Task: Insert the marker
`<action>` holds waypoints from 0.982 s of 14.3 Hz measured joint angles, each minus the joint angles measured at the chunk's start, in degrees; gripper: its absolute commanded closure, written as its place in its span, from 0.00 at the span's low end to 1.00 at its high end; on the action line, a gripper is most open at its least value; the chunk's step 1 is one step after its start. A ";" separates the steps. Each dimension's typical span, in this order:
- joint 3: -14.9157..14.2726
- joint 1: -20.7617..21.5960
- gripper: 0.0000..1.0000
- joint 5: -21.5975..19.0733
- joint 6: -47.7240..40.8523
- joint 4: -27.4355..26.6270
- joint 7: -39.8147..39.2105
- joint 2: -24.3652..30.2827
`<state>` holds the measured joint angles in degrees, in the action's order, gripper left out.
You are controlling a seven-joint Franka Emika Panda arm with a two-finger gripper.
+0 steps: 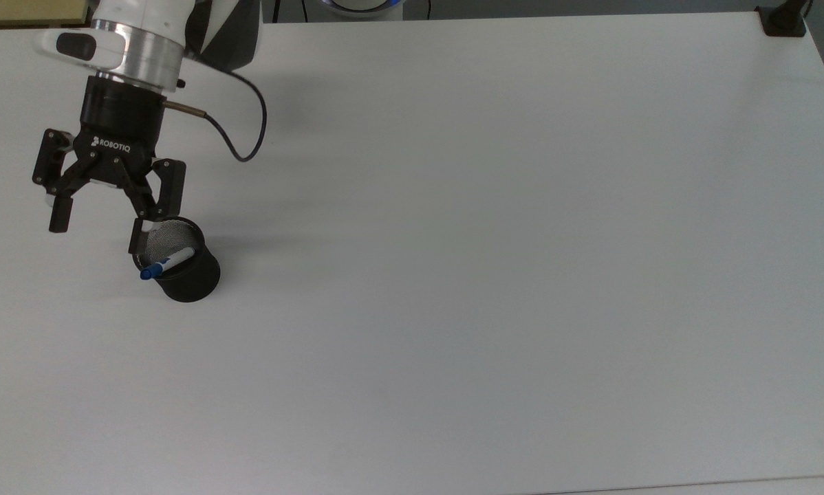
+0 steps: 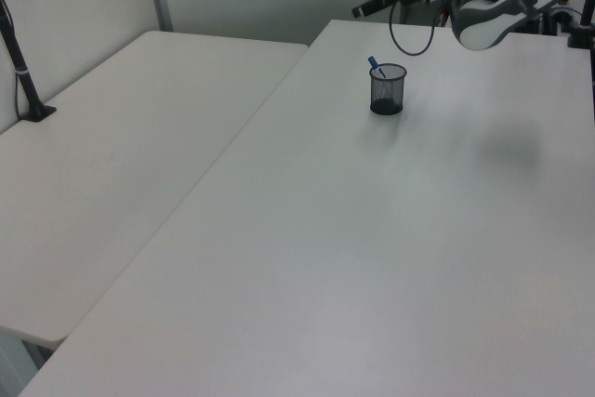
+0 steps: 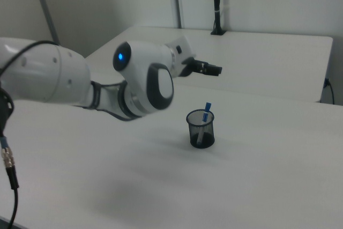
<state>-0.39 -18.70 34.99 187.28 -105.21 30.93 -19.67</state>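
Marker point(image 1: 168, 263) sits inside mesh cup point(image 1: 181, 271), leaning on rim, blue end poking out. Gripper point(image 1: 97, 229) well above cup, spread wide, empty. Fingers clear of rim.

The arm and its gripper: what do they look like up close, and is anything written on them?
The arm has smooth white rounded shells with dark grey joint sections and a glowing blue light. A silver metal ring joins it to a black cylinder marked ROBOTIQ in white. The gripper is black, with two jointed, linked fingers. A thin dark cable loops out from a brass-coloured plug beside the cylinder.
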 measured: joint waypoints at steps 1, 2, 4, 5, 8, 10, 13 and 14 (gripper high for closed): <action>0.90 0.36 0.01 0.00 -3.90 0.03 1.23 1.57; 1.98 0.77 0.00 -0.01 -7.76 0.05 2.80 3.22; 4.28 1.91 0.00 -0.05 -16.97 0.06 6.19 6.65; 5.40 2.61 0.00 -0.30 -22.18 0.06 7.74 8.34; 7.62 5.15 0.00 -5.55 -36.44 0.11 9.92 12.62; 7.99 7.23 0.00 -11.67 -46.45 1.11 10.05 14.83; 8.00 9.34 0.00 -21.98 -62.74 5.36 9.45 16.93; 8.00 9.51 0.00 -25.55 -67.74 7.05 8.55 17.46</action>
<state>7.61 -9.19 9.44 119.54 -98.16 39.48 -2.22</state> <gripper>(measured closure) 0.000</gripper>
